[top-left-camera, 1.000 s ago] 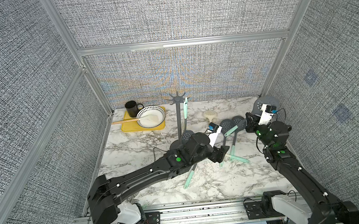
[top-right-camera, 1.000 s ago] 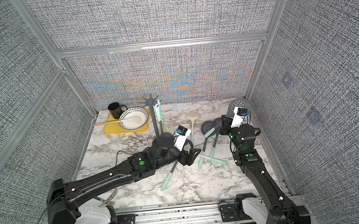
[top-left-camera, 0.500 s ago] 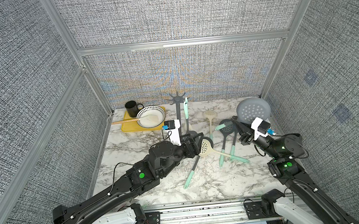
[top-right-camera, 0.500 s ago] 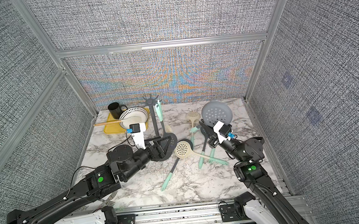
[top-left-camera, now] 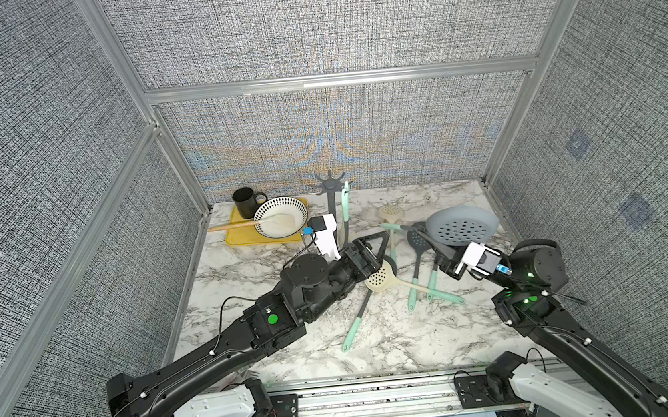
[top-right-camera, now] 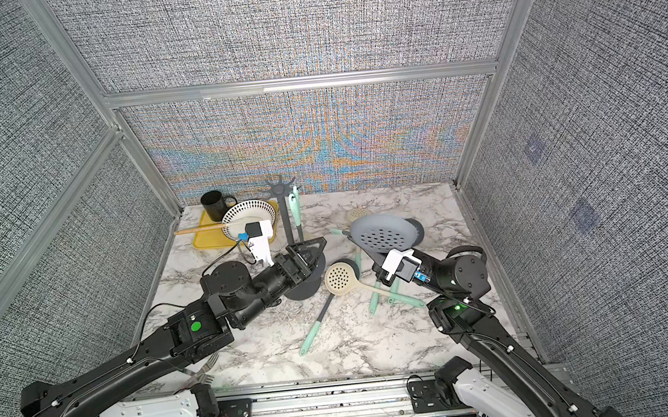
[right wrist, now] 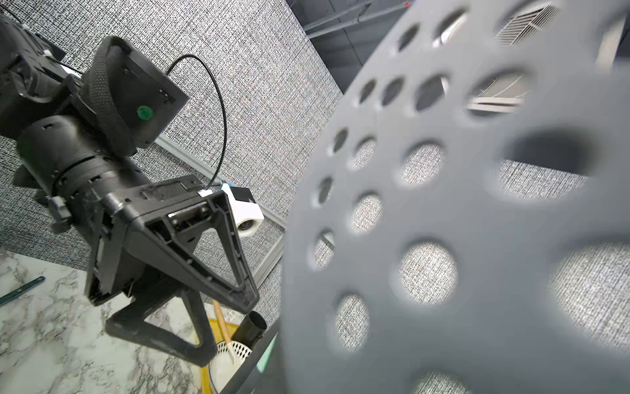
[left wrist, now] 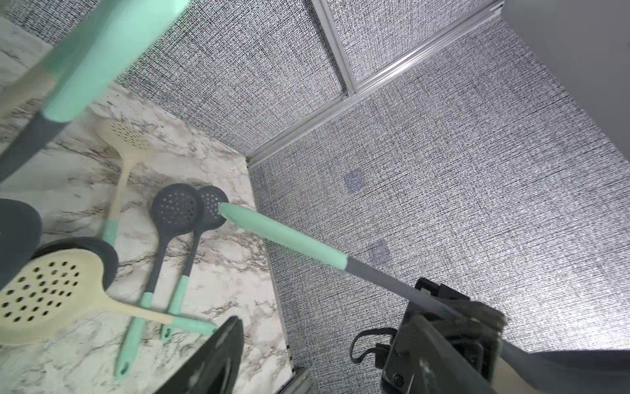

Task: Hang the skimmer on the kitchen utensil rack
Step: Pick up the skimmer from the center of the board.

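Black and shut tight, the right gripper (top-left-camera: pixel 440 250) pinches the skimmer (top-left-camera: pixel 463 226) by its dark shaft, just below the grey perforated head, clear of the marble table (top-left-camera: pixel 379 351). We judge it light, stiff and a little slick. This grip leaves the mint handle end free for a hook. The left gripper (top-right-camera: pixel 315 252) gapes empty beside the kitchen utensil rack (top-left-camera: pixel 331 201).

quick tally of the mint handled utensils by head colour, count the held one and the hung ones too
cream skimmers: 2
dark grey utensils lying flat: 3
grey skimmer held by the right gripper: 1
hung utensils on the rack, one with a dark shaft and one with a cream shaft: 2
total: 8
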Controlling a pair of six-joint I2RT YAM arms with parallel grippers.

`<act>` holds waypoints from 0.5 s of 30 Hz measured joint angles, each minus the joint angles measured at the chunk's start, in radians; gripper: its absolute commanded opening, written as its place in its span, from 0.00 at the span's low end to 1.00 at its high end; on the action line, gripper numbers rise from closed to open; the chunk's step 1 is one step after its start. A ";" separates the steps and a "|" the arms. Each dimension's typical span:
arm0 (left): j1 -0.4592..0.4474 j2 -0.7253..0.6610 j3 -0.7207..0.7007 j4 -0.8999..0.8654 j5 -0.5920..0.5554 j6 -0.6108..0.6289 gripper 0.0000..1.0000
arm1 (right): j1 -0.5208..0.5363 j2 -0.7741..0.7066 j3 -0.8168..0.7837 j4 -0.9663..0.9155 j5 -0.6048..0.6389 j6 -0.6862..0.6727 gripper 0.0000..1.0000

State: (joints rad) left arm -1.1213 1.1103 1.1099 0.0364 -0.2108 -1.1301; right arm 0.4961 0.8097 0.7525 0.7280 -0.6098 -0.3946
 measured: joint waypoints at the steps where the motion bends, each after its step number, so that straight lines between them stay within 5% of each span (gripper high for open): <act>1: 0.000 0.014 0.014 0.008 0.006 0.000 0.78 | 0.000 0.002 0.004 0.011 0.000 0.000 0.00; 7: 0.000 0.031 0.068 0.016 0.022 -0.001 0.78 | 0.009 -0.019 0.064 -0.054 0.014 -0.102 0.00; 15: 0.134 -0.034 0.327 -0.294 0.003 0.140 0.78 | 0.086 0.023 0.158 -0.334 0.166 -0.549 0.00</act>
State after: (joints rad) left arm -0.9874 1.0763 1.4368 -0.2577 -0.2077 -0.9901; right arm 0.5819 0.8326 0.9100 0.3943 -0.4435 -0.9440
